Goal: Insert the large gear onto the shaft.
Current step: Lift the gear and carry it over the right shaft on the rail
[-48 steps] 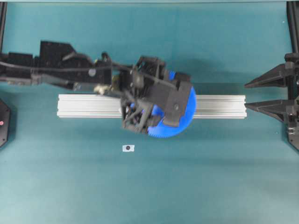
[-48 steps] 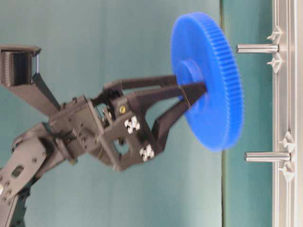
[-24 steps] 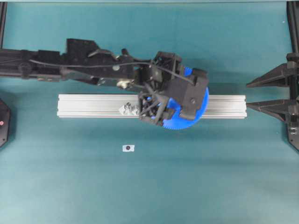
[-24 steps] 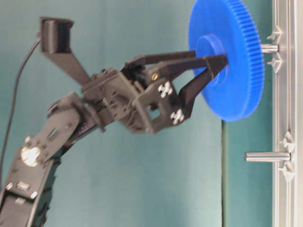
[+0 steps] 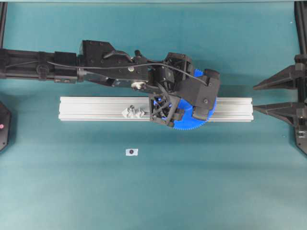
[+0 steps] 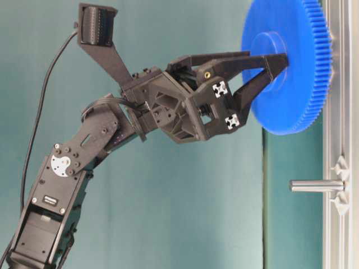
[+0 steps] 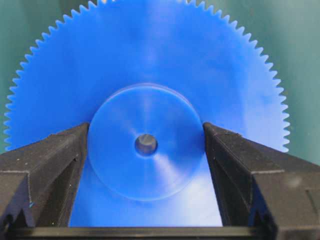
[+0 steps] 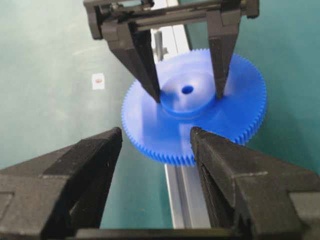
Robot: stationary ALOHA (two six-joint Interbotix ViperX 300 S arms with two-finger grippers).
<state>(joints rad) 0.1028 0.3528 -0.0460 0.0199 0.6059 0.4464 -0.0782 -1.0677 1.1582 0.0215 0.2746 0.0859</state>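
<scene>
L gripper (image 7: 146, 145) pinches the large gear (image 7: 150, 65) by its raised hub (image 7: 146, 147), one black finger (image 7: 50, 165) pressed on each side, centre hole showing between them. In the overhead view the L arm (image 5: 96, 67) reaches in from the left edge and its gripper head sits over the aluminium rail (image 5: 96, 109), w/ the gear's blue toothed rim poking out on the near and right sides, over the right-of-middle part of the rail. Table-level view: gear is close up against the rail face, tilted a bit; whether it touches the rail I can't tell. The shaft under it is hidden by the gear, so how far the gear sits on the pin can't be read. The other pin (image 6: 316, 185) stands bare on its clear mount (image 6: 339, 185), well apart from the gear. Overhead, that mount shows on the rail just left of the gripper. R gripper (image 8: 155, 165) is parked at the far right, well above the rail end, fingers spread wide w/ nothing between them, facing the gear. Small white tag w/ dark dot (image 5: 131, 152) lies on the teal mat (image 5: 153, 191) near the rail's near side.
</scene>
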